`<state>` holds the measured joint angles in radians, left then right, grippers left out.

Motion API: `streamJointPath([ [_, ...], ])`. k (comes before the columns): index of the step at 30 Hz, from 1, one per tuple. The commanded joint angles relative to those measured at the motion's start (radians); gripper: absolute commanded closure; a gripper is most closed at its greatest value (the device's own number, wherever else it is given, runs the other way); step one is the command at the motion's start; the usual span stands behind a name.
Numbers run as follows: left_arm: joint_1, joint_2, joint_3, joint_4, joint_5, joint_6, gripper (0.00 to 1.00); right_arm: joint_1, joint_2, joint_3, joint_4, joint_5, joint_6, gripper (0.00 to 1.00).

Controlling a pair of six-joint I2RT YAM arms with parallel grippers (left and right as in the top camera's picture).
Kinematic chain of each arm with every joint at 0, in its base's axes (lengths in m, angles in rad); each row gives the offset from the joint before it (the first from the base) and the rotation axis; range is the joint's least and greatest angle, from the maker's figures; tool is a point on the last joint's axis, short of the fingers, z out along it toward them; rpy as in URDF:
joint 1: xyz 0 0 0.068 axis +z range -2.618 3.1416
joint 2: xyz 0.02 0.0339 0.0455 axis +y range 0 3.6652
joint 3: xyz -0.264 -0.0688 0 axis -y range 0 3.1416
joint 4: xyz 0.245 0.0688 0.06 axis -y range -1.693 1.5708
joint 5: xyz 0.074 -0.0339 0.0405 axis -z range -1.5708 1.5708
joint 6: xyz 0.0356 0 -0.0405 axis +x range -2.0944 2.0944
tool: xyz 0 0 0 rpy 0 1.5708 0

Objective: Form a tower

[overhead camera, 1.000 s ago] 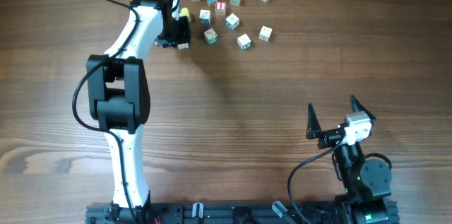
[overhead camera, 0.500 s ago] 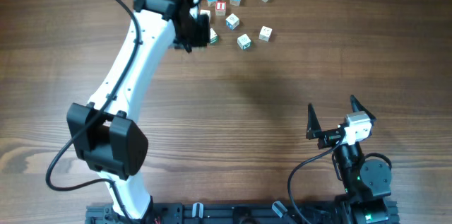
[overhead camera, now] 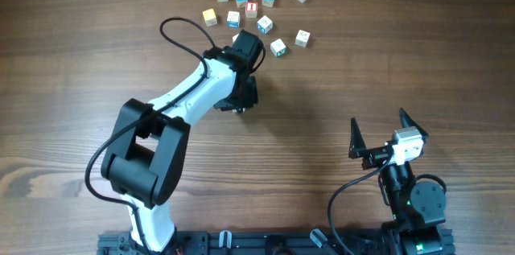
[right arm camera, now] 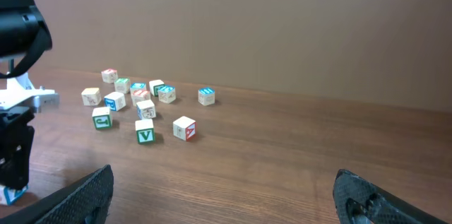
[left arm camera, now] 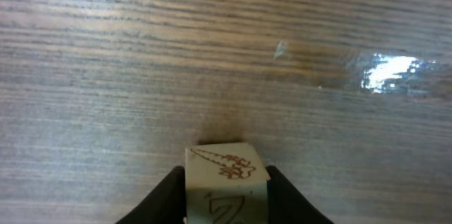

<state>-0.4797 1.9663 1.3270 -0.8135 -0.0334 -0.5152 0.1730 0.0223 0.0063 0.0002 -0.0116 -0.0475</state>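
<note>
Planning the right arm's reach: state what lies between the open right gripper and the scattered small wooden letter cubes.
Nothing: only bare brown wooden table separates the right gripper from the letter cubes, shown in the overhead and right wrist views.

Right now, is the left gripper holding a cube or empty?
Holding: the left gripper is shut on a cube, fingers against both its sides.

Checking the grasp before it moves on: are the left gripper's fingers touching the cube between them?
Touching. In the left wrist view the left gripper's fingers press flush against the letter cube's sides, no gap.
</note>
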Motion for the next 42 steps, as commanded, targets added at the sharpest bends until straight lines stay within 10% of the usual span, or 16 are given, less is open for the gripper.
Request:
streamJointPath([
  [1, -0.003, 0.003, -0.049, 0.061, -0.02, 0.014, 0.67, -0.004, -0.005, -0.001, 0.005, -0.013, -0.005, 0.0],
  [7, -0.003, 0.003, -0.05, 0.085, -0.02, 0.066, 0.43, -0.004, -0.005, -0.001, 0.005, -0.013, -0.005, 0.0],
  [18, -0.003, 0.003, -0.05, 0.095, -0.02, 0.067, 0.69, -0.004, -0.005, -0.001, 0.005, -0.013, -0.005, 0.0],
  [23, -0.003, 0.003, -0.05, 0.096, -0.021, 0.116, 0.53, -0.004, -0.005, -0.001, 0.005, -0.013, -0.005, 0.0],
  [28, 0.005, 0.003, -0.05, 0.17, -0.024, 0.116, 0.0, -0.004, -0.005, -0.001, 0.005, -0.013, -0.005, 0.0],
  [42, 0.169, 0.003, -0.05, 0.309, -0.084, 0.115, 0.0, -0.004, -0.005, -0.001, 0.005, -0.013, -0.005, 0.0],
])
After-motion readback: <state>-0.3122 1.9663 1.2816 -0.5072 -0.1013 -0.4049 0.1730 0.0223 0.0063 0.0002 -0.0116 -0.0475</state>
